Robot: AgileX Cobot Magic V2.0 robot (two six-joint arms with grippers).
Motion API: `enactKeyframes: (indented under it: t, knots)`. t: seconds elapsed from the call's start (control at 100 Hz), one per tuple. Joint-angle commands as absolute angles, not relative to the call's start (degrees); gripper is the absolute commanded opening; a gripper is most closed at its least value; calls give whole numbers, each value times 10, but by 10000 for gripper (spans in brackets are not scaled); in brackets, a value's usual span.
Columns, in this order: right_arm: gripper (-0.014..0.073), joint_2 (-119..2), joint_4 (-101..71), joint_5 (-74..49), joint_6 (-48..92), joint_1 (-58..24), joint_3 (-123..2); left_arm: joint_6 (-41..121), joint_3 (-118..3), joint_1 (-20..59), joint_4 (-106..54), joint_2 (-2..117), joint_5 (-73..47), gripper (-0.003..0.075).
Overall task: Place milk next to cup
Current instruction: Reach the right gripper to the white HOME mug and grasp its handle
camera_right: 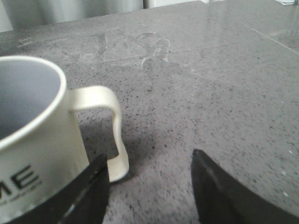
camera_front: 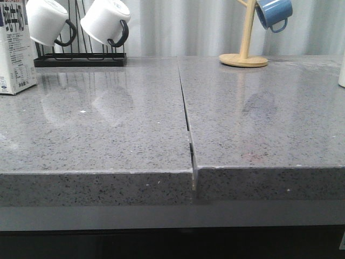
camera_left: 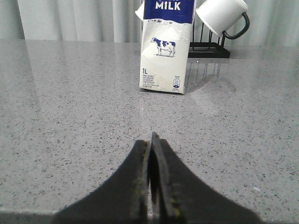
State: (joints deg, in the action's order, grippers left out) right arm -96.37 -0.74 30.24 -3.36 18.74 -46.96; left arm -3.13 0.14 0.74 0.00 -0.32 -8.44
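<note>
The milk carton (camera_front: 14,46), white with a dark blue upper band, stands upright at the far left of the grey counter, cut by the frame edge. In the left wrist view the carton (camera_left: 164,51) shows its cow picture, some way ahead of my left gripper (camera_left: 153,140), which is shut and empty well above the counter. The cream-white cup (camera_right: 37,144) with black lettering and a white handle (camera_right: 110,126) stands close beside my right gripper (camera_right: 149,161), which is open and empty; one finger (camera_right: 91,186) lies by the handle. In the front view a white sliver at the right edge (camera_front: 342,70) may be the cup. Neither gripper shows there.
Two white mugs with black handles (camera_front: 105,21) hang on a black wire rack (camera_front: 81,58) behind the carton. A blue mug (camera_front: 274,13) hangs on a wooden stand (camera_front: 244,56) at the back right. A seam (camera_front: 186,113) splits the counter down the middle.
</note>
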Motion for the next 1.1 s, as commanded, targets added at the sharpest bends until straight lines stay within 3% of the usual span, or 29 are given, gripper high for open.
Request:
enactKeyframes:
  t: [0.0, 0.19, 0.24, 0.41, 0.75, 1.09]
  knots:
    - [411, -959, 0, 351, -29, 192, -503, -35, 25, 6, -8, -22, -35, -21]
    - [378, -1001, 0, 349, -29, 192, -549, -35, 25, 6, -8, -22, -35, -21]
    - [302, -1009, 0, 346, -29, 192, -559, -35, 25, 6, -8, -22, -35, -21]
    - [-78, -1020, 5, 341, -29, 192, -574, -35, 25, 6, -8, -22, -35, -21]
    - [-70, -995, 22, 322, -29, 171, -573, -35, 25, 6, -8, -22, -35, -21]
    - [-69, -913, 23, 281, -39, 46, -573, -35, 25, 6, -8, -22, -35, -21]
